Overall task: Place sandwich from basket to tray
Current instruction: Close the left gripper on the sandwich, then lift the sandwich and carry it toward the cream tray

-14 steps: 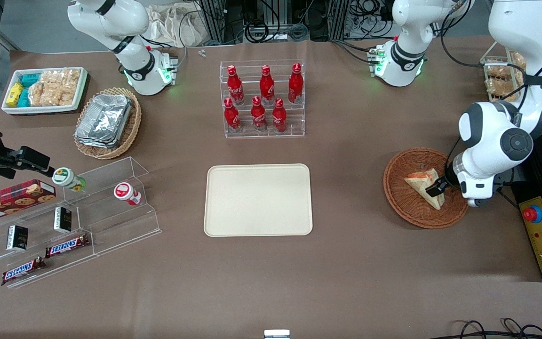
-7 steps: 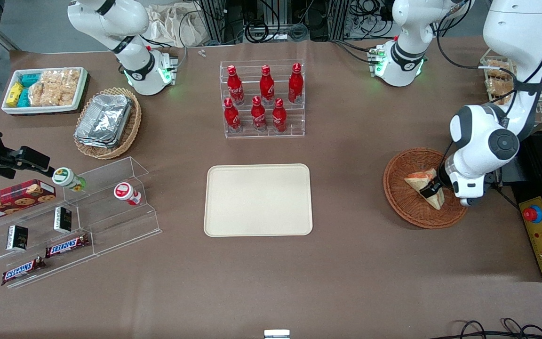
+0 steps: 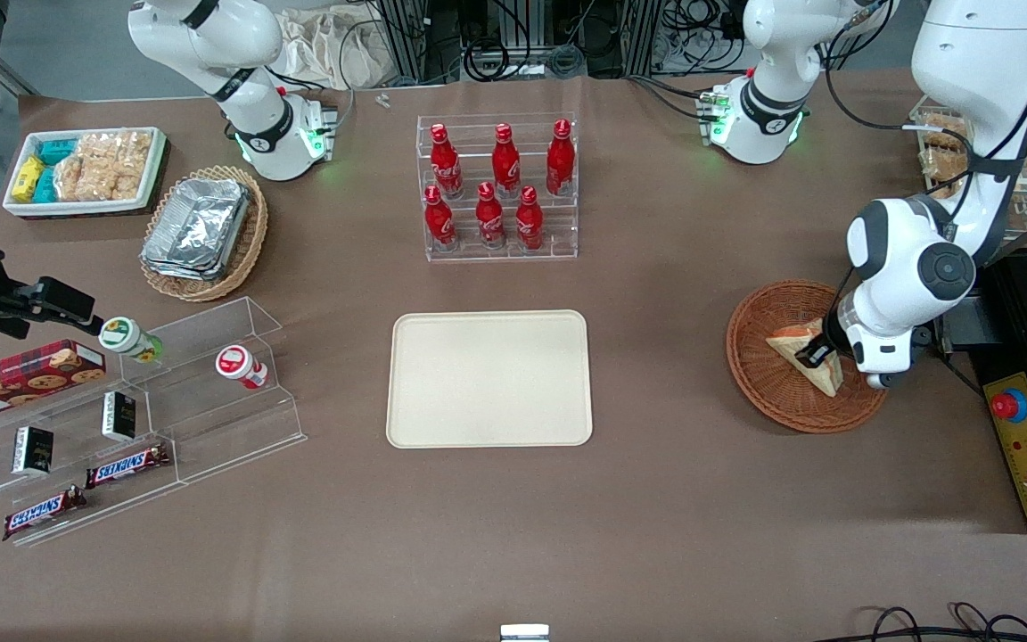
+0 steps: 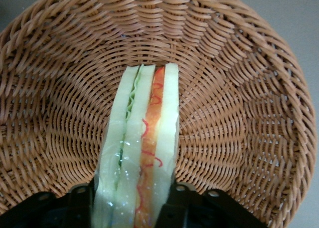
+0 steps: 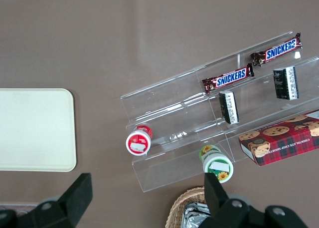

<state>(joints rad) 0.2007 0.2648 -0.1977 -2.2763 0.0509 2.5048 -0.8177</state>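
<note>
Gripper: the left arm's gripper (image 3: pixel 819 358) is down inside the basket (image 3: pixel 759 374), toward the working arm's end of the table; its 2 fingers (image 4: pixel 79 200) sit narrow, 1 pressed on each bread face of the sandwich, holding it.
Sandwich: the sandwich (image 3: pixel 799 348) stands on edge in the basket, its cut side showing pale bread, a green layer and a red-orange layer under clear wrap (image 4: pixel 142 153); whether it touches the weave (image 4: pixel 229 103) or is just clear of it, I cannot tell.
Basket: round, reddish-brown wicker, on the table near the working arm's end, about level with the tray; only the sandwich lies in it.
Tray: the cream tray (image 3: pixel 488 378) lies flat at the middle of the table, well apart from the basket, nearer the front camera than the bottle rack; its rounded corner shows in the right wrist view (image 5: pixel 35 130).
Bottle rack: a clear stepped rack (image 3: pixel 497 239) holds 6 red bottles (image 3: pixel 504 156) in 2 rows of 3.
Parked arm's end: a clear stepped shelf (image 3: pixel 210 419) carries 2 Snickers bars (image 3: pixel 126 464), 2 small dark boxes (image 3: pixel 32 448), a cookie box (image 3: pixel 23 379) and 2 small lidded cups (image 3: pixel 242 366).
Farther edge there: a tan oval basket (image 3: pixel 250 232) holds foil containers (image 3: pixel 195 227); a white bin (image 3: pixel 152 174) beside it holds snack packs (image 3: pixel 102 165).
</note>
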